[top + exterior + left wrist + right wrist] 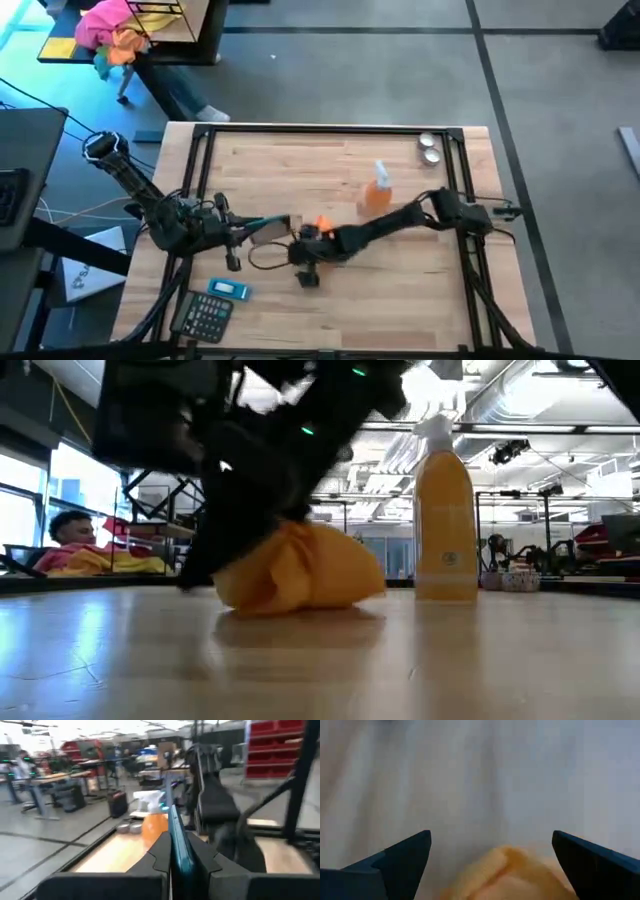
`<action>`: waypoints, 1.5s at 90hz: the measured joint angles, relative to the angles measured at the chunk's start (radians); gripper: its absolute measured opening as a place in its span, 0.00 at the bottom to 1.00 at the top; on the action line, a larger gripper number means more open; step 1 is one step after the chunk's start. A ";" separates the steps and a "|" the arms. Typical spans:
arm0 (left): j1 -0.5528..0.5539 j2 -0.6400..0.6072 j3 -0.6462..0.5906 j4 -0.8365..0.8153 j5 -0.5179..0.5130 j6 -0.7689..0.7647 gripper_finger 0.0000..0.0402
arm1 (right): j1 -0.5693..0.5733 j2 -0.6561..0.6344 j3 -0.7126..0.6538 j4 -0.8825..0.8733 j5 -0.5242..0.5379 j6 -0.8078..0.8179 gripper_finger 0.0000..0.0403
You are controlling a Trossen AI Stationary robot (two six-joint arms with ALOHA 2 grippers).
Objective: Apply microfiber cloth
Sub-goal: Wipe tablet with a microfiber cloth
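The right gripper (490,857) has its 2 dark fingers (400,857) spread wide, and the microfiber cloth (512,875) sits bunched between them, low in the gap — touching neither finger as far as the right wrist view shows. In the low view the cloth (300,572) is a rounded orange bundle resting on the table (320,650), directly under the dark mass of the arm that comes down onto it. From above, the right gripper (312,242) lies near the table's middle, with a patch of the cloth (322,224) showing right at its tip.

Just to the left of that, the left gripper (262,226) meets it almost tip to tip. Its fingers (155,857) are clamped on a thin teal-edged slab held on edge, the phone (179,845).

Beyond the right gripper stands the orange spray bottle (379,188) with its white top, upright and near the cloth but apart from it. Farther still, by the far right corner, lie 2 small round tins (429,148).

Back on the near left edge, in front of the left gripper, rest a calculator (205,316) and a small teal card (229,289).
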 joint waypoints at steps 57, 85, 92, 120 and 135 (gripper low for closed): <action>0.048 -0.017 0.001 -0.054 0.095 -0.051 0.03 | 0.016 -0.136 -0.042 -0.505 -0.126 -0.018 0.96; -0.002 -0.076 0.028 -0.053 0.046 0.052 0.03 | -0.004 -0.135 -0.341 0.395 -0.003 0.025 0.96; -0.015 -0.085 0.028 -0.051 0.029 0.060 0.03 | -0.019 -0.142 -0.305 0.365 0.202 -0.030 0.96; -0.044 -0.085 0.028 -0.053 -0.031 0.082 0.03 | -0.016 -0.188 -0.218 0.058 -0.148 -0.064 0.95; -0.039 -0.085 0.028 -0.053 -0.025 0.081 0.03 | -0.005 -0.153 -0.302 0.159 -0.095 -0.040 0.85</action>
